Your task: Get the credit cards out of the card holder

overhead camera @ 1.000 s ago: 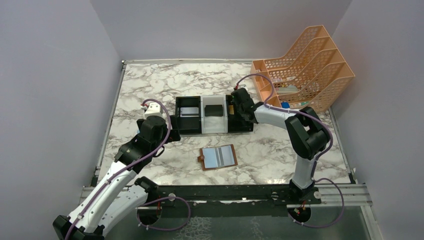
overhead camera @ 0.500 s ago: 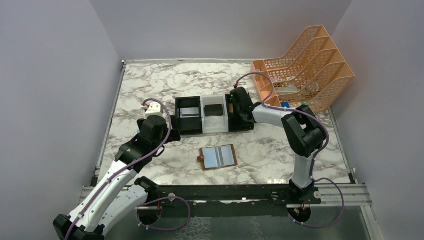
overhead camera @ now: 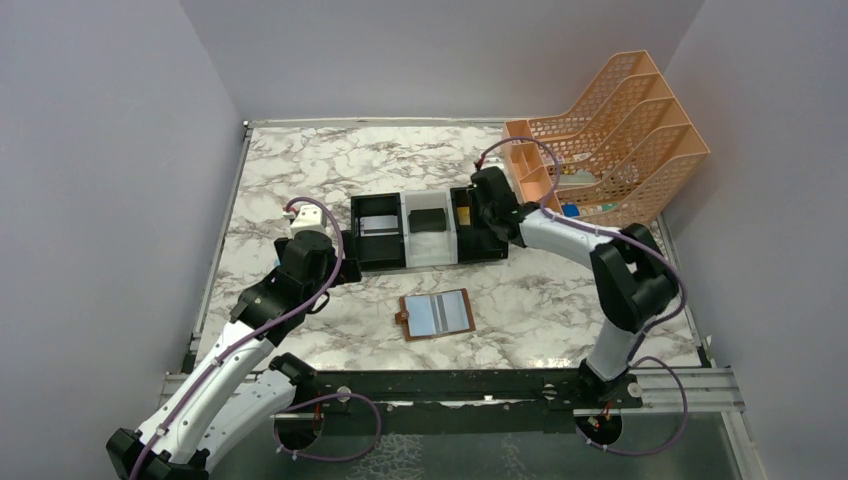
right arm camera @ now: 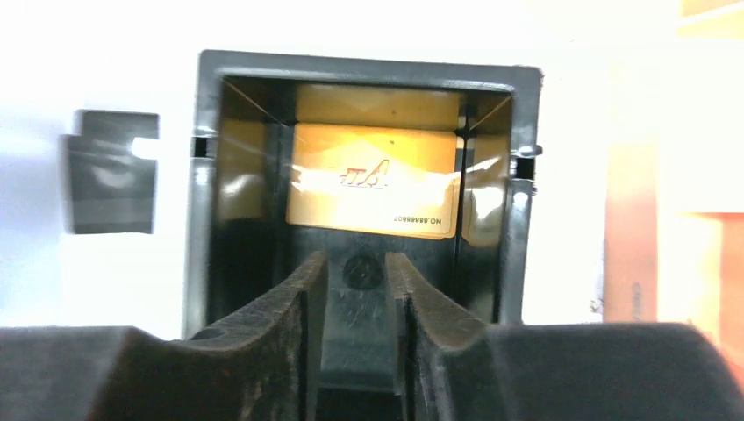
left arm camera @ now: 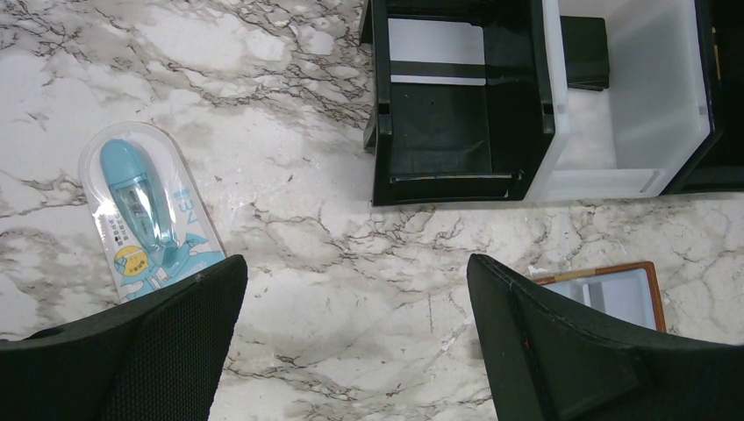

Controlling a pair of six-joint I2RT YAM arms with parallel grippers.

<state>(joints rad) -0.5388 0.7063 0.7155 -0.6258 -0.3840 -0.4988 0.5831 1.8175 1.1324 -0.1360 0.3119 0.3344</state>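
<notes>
1. As the right gripper (right arm camera: 355,263) hung over the right-hand black compartment of the tray (left arm camera: 380,105), its jaws stood only narrowly parted and gripped nothing. The gold-tan card (right arm camera: 375,180) lay flat on the compartment floor just beyond the fingertips, clear of them.
2. Across the table (overhead camera: 300,170), the left gripper (left arm camera: 357,263) hovered above the marbled top with its jaws spread wide and empty, near a blister-packed blue item (left arm camera: 145,215).
3. A second, grey card (overhead camera: 378,224) lay in the tray's left-hand black compartment, and a small black block (overhead camera: 428,220) sat in the white middle compartment.
4. The card holder (overhead camera: 437,314) lay spread open on the table, well apart from the tray and nearer the arms. Its pale blue pockets showed no card, as far as the overhead view could tell.
5. By that showing, both cards were out of the holder but the task was not yet finished, with the blue item still lying on the table.
</notes>
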